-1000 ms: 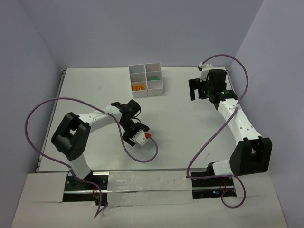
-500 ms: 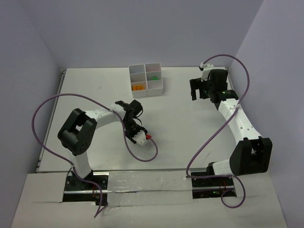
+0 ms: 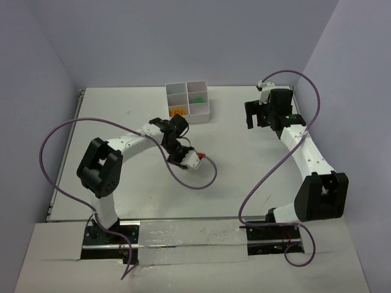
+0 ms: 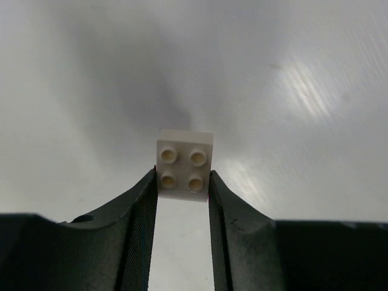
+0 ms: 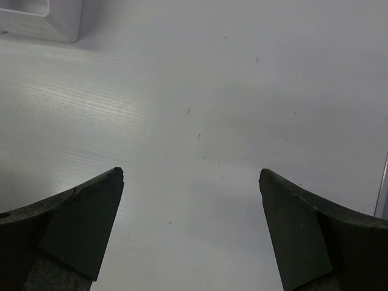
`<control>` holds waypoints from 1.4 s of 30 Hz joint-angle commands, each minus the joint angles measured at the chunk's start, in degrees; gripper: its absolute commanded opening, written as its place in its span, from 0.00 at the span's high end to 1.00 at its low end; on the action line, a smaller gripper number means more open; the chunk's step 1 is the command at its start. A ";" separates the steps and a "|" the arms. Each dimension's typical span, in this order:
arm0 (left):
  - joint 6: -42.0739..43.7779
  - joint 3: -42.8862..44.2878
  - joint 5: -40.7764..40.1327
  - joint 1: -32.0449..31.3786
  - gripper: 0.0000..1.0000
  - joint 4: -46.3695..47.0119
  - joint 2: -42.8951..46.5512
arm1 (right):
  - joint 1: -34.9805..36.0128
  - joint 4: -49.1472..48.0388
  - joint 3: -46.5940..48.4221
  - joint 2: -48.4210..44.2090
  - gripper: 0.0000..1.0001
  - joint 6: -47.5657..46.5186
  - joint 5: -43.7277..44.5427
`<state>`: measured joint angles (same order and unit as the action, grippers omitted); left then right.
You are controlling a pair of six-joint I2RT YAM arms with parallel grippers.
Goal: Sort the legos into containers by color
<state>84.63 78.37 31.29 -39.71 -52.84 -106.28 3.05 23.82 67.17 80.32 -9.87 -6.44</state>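
Note:
My left gripper (image 4: 182, 182) is shut on a white four-stud lego brick (image 4: 185, 162), pinched by its sides at the fingertips and held over the table. In the top view the left gripper (image 3: 181, 156) is near the table's middle, a little in front of the white six-compartment tray (image 3: 189, 116). The tray holds an orange piece (image 3: 178, 112) and a green piece (image 3: 197, 97). My right gripper (image 3: 256, 121) is wide open and empty, to the right of the tray; its fingers (image 5: 91, 206) frame bare table.
A corner of the tray (image 5: 36, 18) shows at the top left of the right wrist view. Purple cables (image 3: 201, 183) loop over the table near both arms. The table's back edge (image 3: 140, 88) runs just behind the tray.
My left gripper has swung right and toward the tray with the white brick in it. The right arm has barely moved.

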 commanded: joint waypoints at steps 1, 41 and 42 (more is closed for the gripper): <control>-29.74 12.75 3.93 1.76 1.00 10.34 -0.97 | -0.83 -0.85 3.78 0.80 0.00 0.99 0.49; -53.97 43.85 -26.37 5.17 0.91 29.34 -25.82 | -1.03 0.42 10.08 6.43 0.00 1.96 -1.00; -53.81 43.80 -26.43 5.17 0.91 29.44 -25.95 | -1.03 0.44 10.15 6.49 0.00 1.90 -1.03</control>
<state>29.67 120.16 5.73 -34.46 -26.22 -131.27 2.46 24.55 74.70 86.52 -8.37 -6.98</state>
